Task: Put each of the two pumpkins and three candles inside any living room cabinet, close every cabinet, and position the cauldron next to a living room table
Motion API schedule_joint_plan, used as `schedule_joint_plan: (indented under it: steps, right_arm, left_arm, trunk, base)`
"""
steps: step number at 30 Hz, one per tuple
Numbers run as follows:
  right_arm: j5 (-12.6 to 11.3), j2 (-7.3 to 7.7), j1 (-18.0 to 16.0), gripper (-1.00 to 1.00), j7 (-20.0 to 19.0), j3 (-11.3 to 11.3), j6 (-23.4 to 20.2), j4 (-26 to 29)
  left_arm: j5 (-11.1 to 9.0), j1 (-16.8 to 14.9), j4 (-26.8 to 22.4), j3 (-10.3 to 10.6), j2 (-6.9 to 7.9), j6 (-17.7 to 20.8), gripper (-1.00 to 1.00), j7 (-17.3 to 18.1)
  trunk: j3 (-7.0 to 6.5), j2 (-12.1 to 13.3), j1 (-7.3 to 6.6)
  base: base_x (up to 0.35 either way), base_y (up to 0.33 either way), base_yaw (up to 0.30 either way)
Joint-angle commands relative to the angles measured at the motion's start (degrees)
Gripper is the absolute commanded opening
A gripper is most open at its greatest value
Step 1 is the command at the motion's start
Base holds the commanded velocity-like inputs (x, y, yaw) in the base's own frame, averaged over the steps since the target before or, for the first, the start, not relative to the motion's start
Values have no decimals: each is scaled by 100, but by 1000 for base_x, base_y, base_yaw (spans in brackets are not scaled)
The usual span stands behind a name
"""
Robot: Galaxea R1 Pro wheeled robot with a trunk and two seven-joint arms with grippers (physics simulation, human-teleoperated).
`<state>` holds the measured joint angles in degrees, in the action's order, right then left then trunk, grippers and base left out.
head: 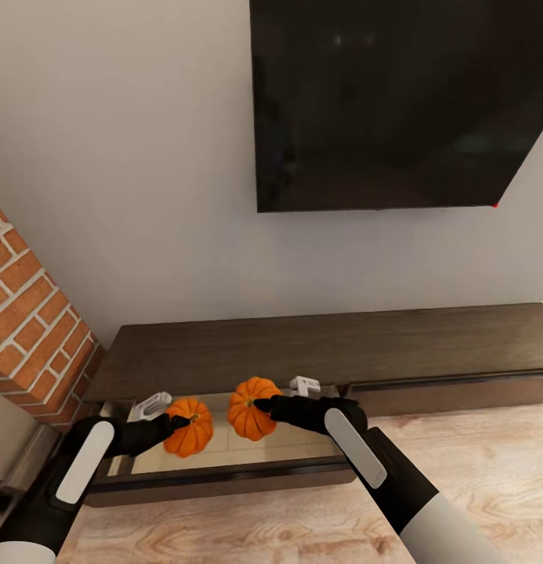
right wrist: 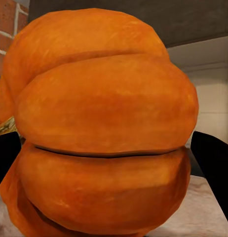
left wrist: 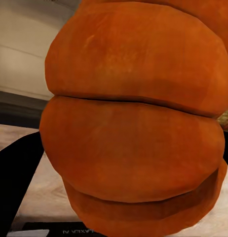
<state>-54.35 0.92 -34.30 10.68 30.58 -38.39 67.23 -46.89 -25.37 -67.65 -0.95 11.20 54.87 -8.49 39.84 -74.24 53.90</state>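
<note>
1. Grey wall with one dark screen (head: pixel 400 102) at 12 o'clock; brick column (head: pixel 32 313) at 9 o'clock; wood floor (head: pixel 247 533) at 6 o'clock
2. One long dark-brown cabinet (head: pixel 326 345) against the wall, one drawer (head: pixel 224 470) pulled out at 7 o'clock, pale lining visible
3. Pumpkins counted: two, both over the open drawer
4. Left gripper (head: pixel 173 423) clamped on the left pumpkin (head: pixel 189 427)
5. Right gripper (head: pixel 263 405) clamped on the right pumpkin (head: pixel 251 407), just beside the first, apart
</note>
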Motion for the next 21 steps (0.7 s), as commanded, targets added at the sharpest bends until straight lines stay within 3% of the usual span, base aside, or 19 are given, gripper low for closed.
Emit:
schedule_joint_plan:
  steps: [1, 2, 5, 10, 17, 21]
  right_arm:
    - [-64, 5, -4, -100, 84, 12, -2, 9]
    - [-61, 5, -6, -100, 187, 11, -2, 9]
    - [-48, 0, -7, -100, 693, 10, -2, 28]
    - [-25, -21, -7, -100, 1695, 17, 11, 109]
    - [8, -42, -7, -100, 1916, 18, 18, 66]
    - [39, -45, -7, -100, 1920, 18, 56, 36]
  left_arm:
    - [59, -3, -2, -5, -5, 17, -100, -66]
    - [223, -3, 0, -12, -9, 12, -100, -70]
    - [404, -3, -21, -17, -10, 8, -100, -73]
    - [449, -3, -63, -16, -15, 7, -100, -70]
    - [440, 1, -142, -2, -26, -127, -100, -73]
    - [444, 4, -151, -1, -30, -157, -100, -74]
  trunk:
    - [5, -3, 0]
    - [5, -3, 0]
    - [5, -3, 0]
    - [5, -3, 0]
    - [5, -3, 0]
    - [77, -164, 88]
  base:
    - [0, 0, 0]
    - [0, 0, 0]
    - [0, 0, 0]
    - [0, 0, 0]
    - [0, 0, 0]
    - [0, 0, 0]
